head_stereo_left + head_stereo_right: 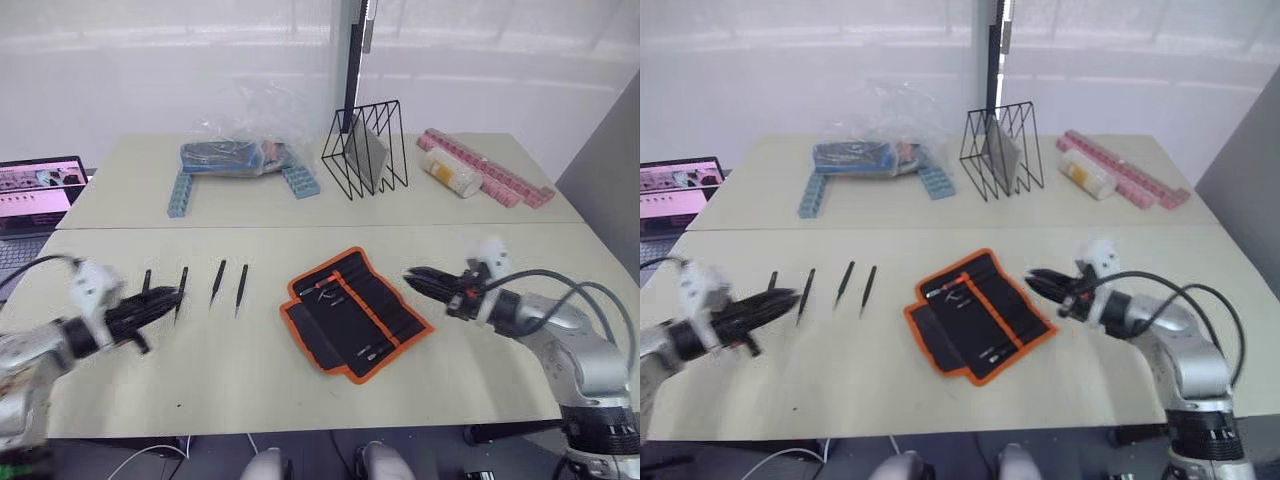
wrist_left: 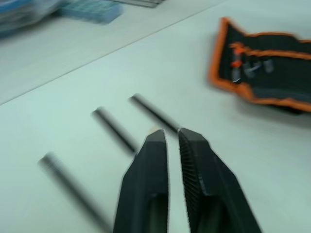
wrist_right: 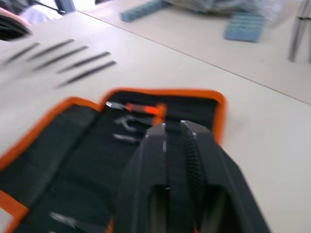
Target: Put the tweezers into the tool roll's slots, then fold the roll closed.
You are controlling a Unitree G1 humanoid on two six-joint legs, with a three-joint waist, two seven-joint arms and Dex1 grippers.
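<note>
The left gripper hovers low over the table with its fingers nearly together and nothing between them, its tips above the tweezers, which lie in a loose row of slim black pieces on the robot's left of the tool roll. The right gripper sits just off the roll's opposite edge, fingers also drawn together and empty. The tweezers look light, stiff and smooth, and being so thin and flat against the table they will likely be fiddly to lift; a pinch across the middle of one shank seems the safest hold, keeping clear of the sharp tip. The roll lies open and flat, soft fabric that should fold easily but may slide if pushed. Its slots appear to hold a few small items already, one with an orange part, though what they are is unclear. Farther behind the roll stand a black wire rack, a clear plastic bag of blue items, and some pink strips.
</note>
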